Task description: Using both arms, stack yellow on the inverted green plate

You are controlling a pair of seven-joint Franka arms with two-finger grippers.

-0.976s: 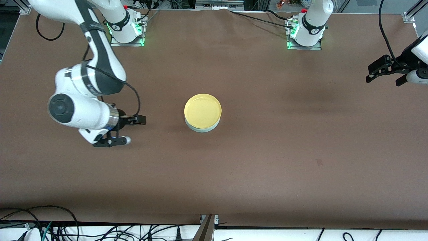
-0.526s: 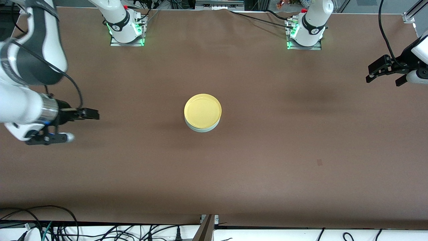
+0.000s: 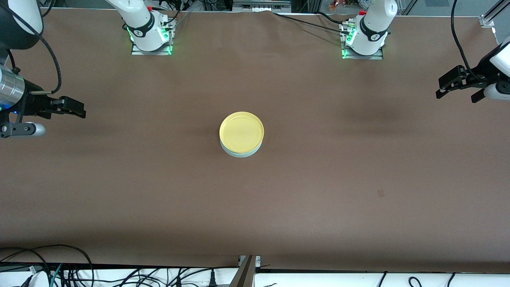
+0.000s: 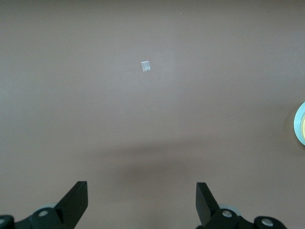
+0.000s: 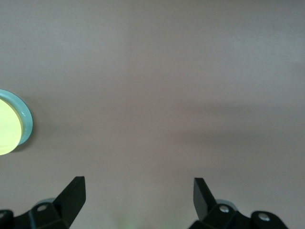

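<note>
The yellow plate [image 3: 241, 131] lies rim-up on the pale green plate [image 3: 240, 153] in the middle of the table; only the green plate's edge shows under it. My right gripper [image 3: 75, 108] hangs open and empty over the right arm's end of the table, well away from the stack. At the left arm's end my left gripper [image 3: 448, 84] hangs open and empty. The right wrist view shows the right gripper [image 5: 139, 195] above bare cloth, with the yellow plate [image 5: 7, 126] and green rim [image 5: 27, 123] at its edge. In the left wrist view the left gripper [image 4: 142, 200] is over bare cloth, with the green rim [image 4: 297, 122] just in view.
Brown cloth covers the table [image 3: 318, 179]. A small pale patch [image 3: 381, 193] marks the cloth nearer the front camera toward the left arm's end, seen as the patch [image 4: 146, 66] in the left wrist view. Cables [image 3: 59, 271] run along the front edge.
My right arm has swung away from the stacked plates toward its own end of the table, its gripper staying open. The plates and the left arm have not moved.
</note>
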